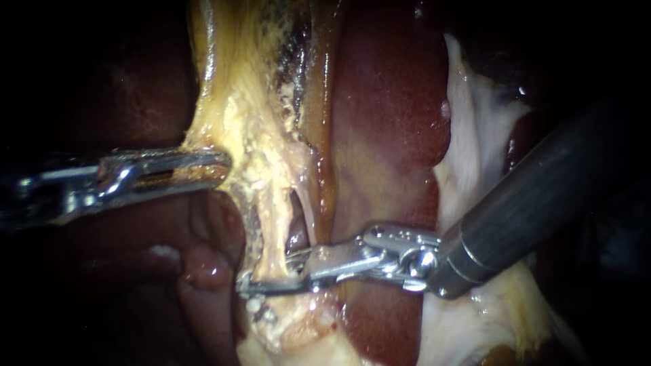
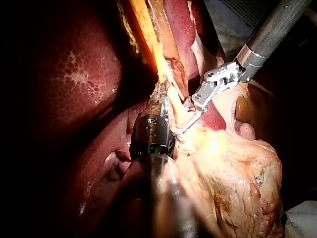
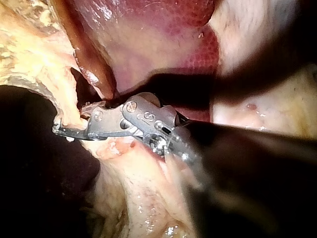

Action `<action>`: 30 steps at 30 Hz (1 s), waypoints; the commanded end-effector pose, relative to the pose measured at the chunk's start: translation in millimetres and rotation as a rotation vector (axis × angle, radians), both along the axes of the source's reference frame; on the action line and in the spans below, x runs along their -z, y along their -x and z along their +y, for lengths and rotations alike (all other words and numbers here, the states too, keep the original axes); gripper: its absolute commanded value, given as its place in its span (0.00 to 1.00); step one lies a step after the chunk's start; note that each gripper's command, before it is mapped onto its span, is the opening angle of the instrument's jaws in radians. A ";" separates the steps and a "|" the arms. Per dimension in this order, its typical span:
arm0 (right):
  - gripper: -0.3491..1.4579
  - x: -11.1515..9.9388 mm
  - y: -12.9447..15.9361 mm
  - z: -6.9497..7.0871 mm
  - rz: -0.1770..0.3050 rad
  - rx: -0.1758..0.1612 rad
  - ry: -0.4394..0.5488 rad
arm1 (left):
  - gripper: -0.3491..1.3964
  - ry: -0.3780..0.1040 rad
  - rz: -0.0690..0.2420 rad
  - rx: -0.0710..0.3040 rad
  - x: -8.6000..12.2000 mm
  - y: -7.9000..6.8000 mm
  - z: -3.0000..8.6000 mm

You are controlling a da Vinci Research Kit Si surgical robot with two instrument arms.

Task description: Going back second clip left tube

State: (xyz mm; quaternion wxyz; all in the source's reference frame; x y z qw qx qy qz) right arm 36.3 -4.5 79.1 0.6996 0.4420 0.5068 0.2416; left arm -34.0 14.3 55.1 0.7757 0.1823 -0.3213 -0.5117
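A pale, thin tube (image 1: 277,234) runs down from the yellowish fatty tissue (image 1: 237,115) beside the liver (image 1: 386,135). My right instrument (image 1: 268,274) comes in from the right, its jaws open with the lower end of the tube between them. In the right wrist view the right instrument (image 3: 69,124) shows a gap, with tissue lying in it. My left instrument (image 1: 220,166) is shut on the edge of the yellowish tissue and holds it taut to the left. In the left wrist view the left instrument (image 2: 158,96) grips that strand, with the right instrument (image 2: 188,121) beside it. I cannot make out a clip.
White membranous tissue (image 1: 475,135) lies right of the liver, behind the right shaft (image 1: 542,196). Dark red, rounded tissue (image 1: 203,264) bulges under the left instrument. Lumpy yellow fat (image 2: 237,183) fills the area below the right instrument's jaws.
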 end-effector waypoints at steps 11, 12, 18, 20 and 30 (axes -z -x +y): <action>0.47 -0.4 0.2 0.4 -0.007 -0.043 0.080 | 0.00 0.001 0.001 0.001 0.0 0.0 0.0; 0.49 -0.5 0.3 0.6 -0.003 -0.042 0.108 | 0.00 0.001 0.001 0.001 0.0 0.0 0.0; 0.52 -0.8 1.3 1.7 0.016 -0.052 0.189 | 0.00 0.001 0.001 0.001 0.0 -0.1 0.0; 0.52 -0.8 1.7 2.0 0.019 -0.055 0.212 | 0.00 0.001 0.001 0.001 0.0 -0.1 0.0; 0.52 1.2 6.0 4.3 0.032 -0.073 0.270 | 0.00 0.001 0.001 0.000 0.0 -0.2 -0.1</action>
